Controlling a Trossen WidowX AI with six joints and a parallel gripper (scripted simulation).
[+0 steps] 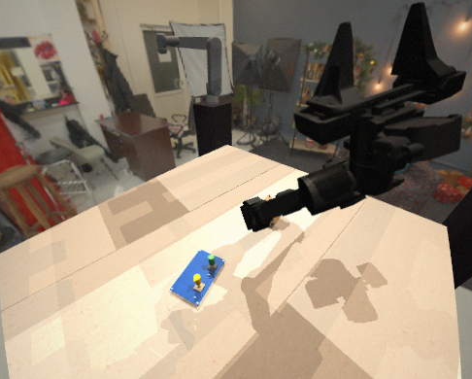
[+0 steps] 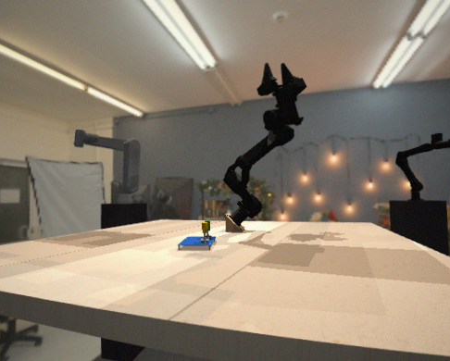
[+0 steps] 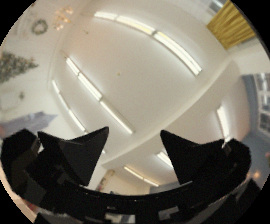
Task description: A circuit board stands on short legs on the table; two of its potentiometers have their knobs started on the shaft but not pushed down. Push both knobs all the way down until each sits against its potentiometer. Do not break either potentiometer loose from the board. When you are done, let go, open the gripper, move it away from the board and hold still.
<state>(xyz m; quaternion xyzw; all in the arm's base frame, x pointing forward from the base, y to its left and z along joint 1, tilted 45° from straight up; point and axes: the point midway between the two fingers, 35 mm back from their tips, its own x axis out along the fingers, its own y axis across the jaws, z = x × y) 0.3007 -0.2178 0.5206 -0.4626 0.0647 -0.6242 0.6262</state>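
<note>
Beyond the gripper's fingertips in the wrist view, ceiling lights (image 3: 176, 52) glow overhead, with a small decorated tree (image 3: 11, 68) off to one side and a yellow curtain (image 3: 233, 25) on the other.

Over by the pale wall, a brown desk (image 1: 141, 133) stands near an office chair (image 1: 180, 138); string lights (image 1: 463, 25) (image 2: 333, 158) glow against the blue-grey wall (image 1: 275, 19) (image 2: 216, 153) (rather cosy), under long ceiling tubes (image 2: 181, 34) (image 3: 178, 52).
</note>
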